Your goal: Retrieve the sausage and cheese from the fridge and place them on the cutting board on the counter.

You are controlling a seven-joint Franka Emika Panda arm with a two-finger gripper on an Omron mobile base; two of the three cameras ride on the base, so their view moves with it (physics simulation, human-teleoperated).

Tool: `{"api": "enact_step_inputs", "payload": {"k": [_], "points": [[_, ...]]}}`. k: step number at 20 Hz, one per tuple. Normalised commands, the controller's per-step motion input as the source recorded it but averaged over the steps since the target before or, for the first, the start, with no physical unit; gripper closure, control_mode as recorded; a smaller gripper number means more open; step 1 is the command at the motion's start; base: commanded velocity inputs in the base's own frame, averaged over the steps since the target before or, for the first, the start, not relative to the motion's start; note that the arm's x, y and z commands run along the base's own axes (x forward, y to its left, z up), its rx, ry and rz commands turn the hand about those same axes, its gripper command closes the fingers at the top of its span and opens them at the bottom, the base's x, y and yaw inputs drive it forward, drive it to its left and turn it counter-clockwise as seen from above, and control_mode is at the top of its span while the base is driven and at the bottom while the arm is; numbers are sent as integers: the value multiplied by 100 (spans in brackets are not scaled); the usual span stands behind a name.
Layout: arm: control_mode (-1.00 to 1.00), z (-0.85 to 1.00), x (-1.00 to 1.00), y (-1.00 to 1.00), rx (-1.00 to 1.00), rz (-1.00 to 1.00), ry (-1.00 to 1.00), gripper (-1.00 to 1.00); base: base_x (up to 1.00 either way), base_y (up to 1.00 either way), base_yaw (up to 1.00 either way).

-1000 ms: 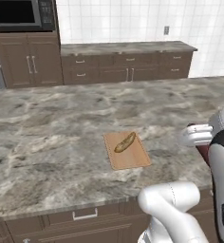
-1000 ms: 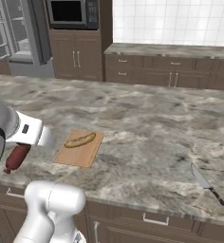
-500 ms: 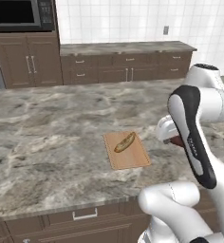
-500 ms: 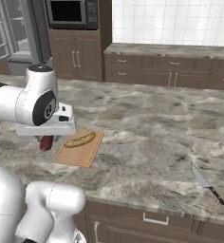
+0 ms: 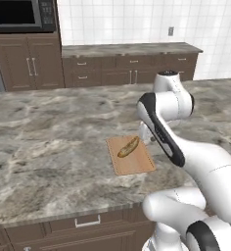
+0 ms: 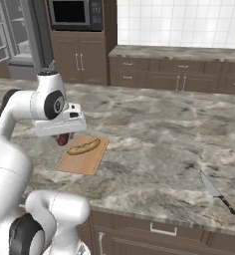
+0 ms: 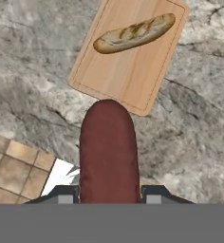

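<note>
My gripper (image 7: 109, 194) is shut on the sausage (image 7: 108, 152), a dark red cylinder that sticks out ahead of the two finger tips. In the right base view the sausage (image 6: 63, 139) hangs under the hand, just above the counter (image 6: 154, 134) at the left edge of the cutting board (image 6: 84, 162). The light wooden cutting board (image 7: 128, 76) lies just beyond the sausage tip and carries a small baguette (image 7: 133, 32). In the left base view the arm covers most of the hand beside the cutting board (image 5: 133, 162). The fridge (image 6: 5, 35) stands at the far left. The cheese is out of view.
A knife (image 6: 217, 192) lies on the counter to the right, near the front edge. Dark cabinets and a microwave (image 6: 74, 12) line the back wall. The counter's edge and the tiled floor (image 7: 19, 166) show below the hand.
The arm has swung up from beside the base and out over the counter, carrying the sausage to the edge of the cutting board. The board and baguette have not moved.
</note>
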Motion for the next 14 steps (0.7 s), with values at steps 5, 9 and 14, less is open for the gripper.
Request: {"api": "enact_step_inputs", "payload": {"k": [5, 9, 14], "points": [[-100, -75, 100, 0, -1, 3, 3, 100, 0, 0, 0], [-100, -57, 100, 1, -1, 14, 0, 100, 0, 0, 0], [-100, -36, 100, 8, -2, 18, 0, 100, 0, 0, 0]]}}
